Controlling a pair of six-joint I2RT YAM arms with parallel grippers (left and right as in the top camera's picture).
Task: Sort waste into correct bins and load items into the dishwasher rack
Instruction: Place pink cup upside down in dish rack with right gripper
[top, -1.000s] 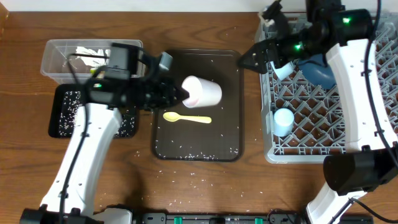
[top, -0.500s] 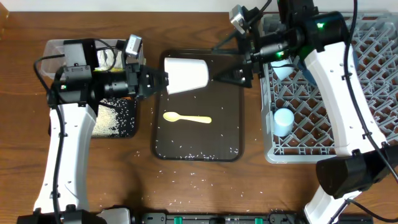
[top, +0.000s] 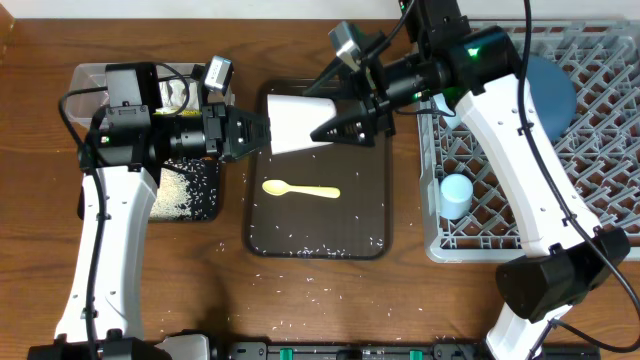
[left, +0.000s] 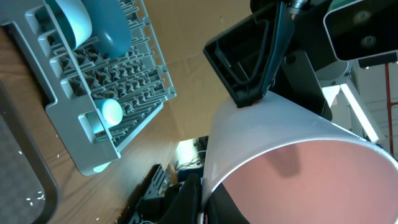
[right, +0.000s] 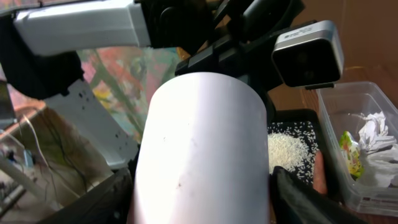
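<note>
While rice (top: 176, 190) fills black tray (top: 203, 217), tissue (right: 375, 133) in clear tub (right: 357, 87)

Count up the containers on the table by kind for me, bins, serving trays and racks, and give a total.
Bins: 2, the clear tub and the black tray
Serving trays: 1, the brown tray
Dishwasher racks: 1, the grey rack
Total: 4

The spoon (top: 300, 190) lies on the serving tray (top: 365, 180); rice tray (top: 205, 200) and tub (top: 85, 95) are left of it, dishwasher rack (top: 500, 230) right.
</note>
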